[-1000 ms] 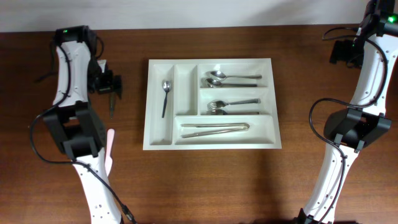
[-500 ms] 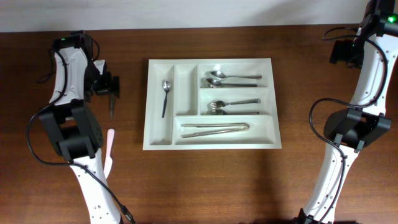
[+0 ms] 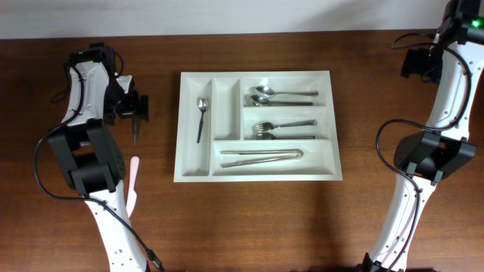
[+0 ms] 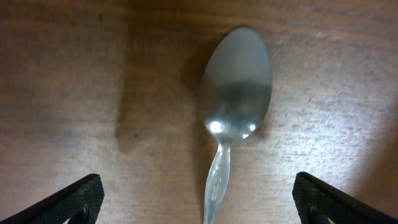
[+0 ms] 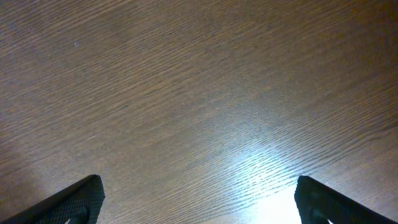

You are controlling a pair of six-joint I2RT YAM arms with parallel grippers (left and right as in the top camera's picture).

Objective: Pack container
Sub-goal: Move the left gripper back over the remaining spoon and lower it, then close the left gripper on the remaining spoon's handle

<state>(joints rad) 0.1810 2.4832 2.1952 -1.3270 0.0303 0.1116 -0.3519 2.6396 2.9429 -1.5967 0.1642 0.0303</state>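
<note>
While looking just left of the container point(image 3: 225, 106), finds the left pincer point(image 3: 133, 107) spread wide, gripping nothing, over a spoon point(image 4: 236, 99) lying flat on the surface point(image 3: 249, 219). Sees the container itself flat on the surface, cutlery point(image 3: 280, 96) in four compartments. Finds the right pincer point(image 3: 417, 64) well right of the container, wide open, empty.

Left tool point(image 3: 134, 108) and right tool point(image 3: 415, 63), both wide open, the left aimed about straight down, the right tilted somewhat.

The tray point(image 3: 225, 113) is a big white plastic one with five slots, lying flat and square-on mid-table point(image 3: 257, 219), closer to the far edge. Cutlery point(image 3: 261, 154) sits in four slots.
</note>
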